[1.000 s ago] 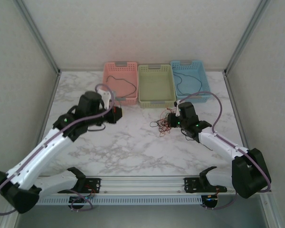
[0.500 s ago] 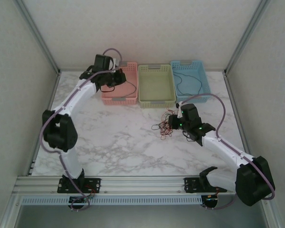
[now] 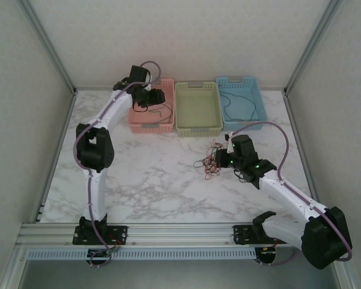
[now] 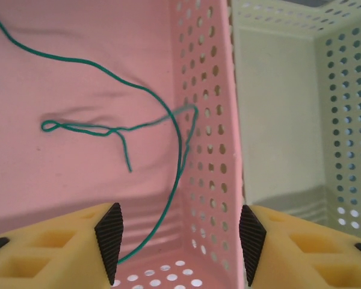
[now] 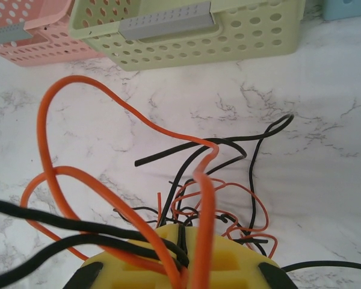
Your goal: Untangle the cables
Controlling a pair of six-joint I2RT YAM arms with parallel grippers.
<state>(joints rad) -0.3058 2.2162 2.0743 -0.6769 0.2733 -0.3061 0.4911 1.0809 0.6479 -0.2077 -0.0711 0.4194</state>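
Biggest first: a marbled worktop (image 3: 144,186) is seen in the top view, with three baskets lined up along its far edge. The pink basket (image 3: 151,126) is placed left of centre, the green basket (image 3: 198,129) in the middle and the blue basket (image 3: 262,102) to the right.

The left gripper (image 4: 179,241) is held over the pink basket, jaws standing apart with nothing pinched. A green cable (image 4: 108,75) is sprawled loose on the pink floor, its tail running down close by the pad at lower left of that wrist view. A thin dark cable (image 3: 231,105) is laid in the blue basket too.

The rest of the cables (image 3: 209,161) are bunched in a knot on the worktop just below the green basket, mid-frame. The right gripper (image 3: 221,158) is squeezed together on that knot, with orange strands (image 5: 48,120) and black strands (image 5: 253,138) clamped at the bottom of its wrist view.

Handling-wise, these are judged feather-light and floppy but a bit springy, since loops are held up in the air. A single strand is probably best taken near a loose tip, like the black free end (image 5: 138,162) at centre-left. It should be drawn out slowly so the knot isn't tightened or dragged along.
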